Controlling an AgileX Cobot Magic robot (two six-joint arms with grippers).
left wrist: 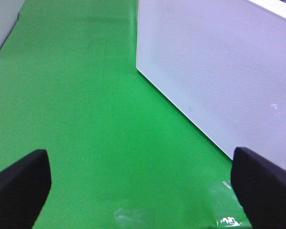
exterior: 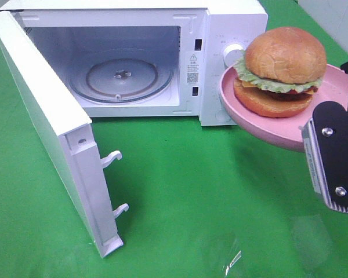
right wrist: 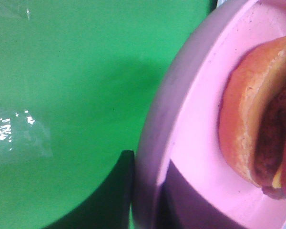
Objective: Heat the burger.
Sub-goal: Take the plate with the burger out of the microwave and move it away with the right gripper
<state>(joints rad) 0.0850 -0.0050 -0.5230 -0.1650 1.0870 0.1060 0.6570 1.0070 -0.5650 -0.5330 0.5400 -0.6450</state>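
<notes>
now right tool [exterior: 330,156] clamped on pink plate [exterior: 243,113], burger [exterior: 281,69] aboard

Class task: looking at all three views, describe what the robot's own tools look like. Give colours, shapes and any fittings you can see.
The right tool is a flat black finger with rounded ends, two silver screws on its face and a grey ridged strip along one edge. The left tool shows only as two matte black, blunt, rounded fingertips, one at each side of its wrist view. No cables are visible on either.
</notes>
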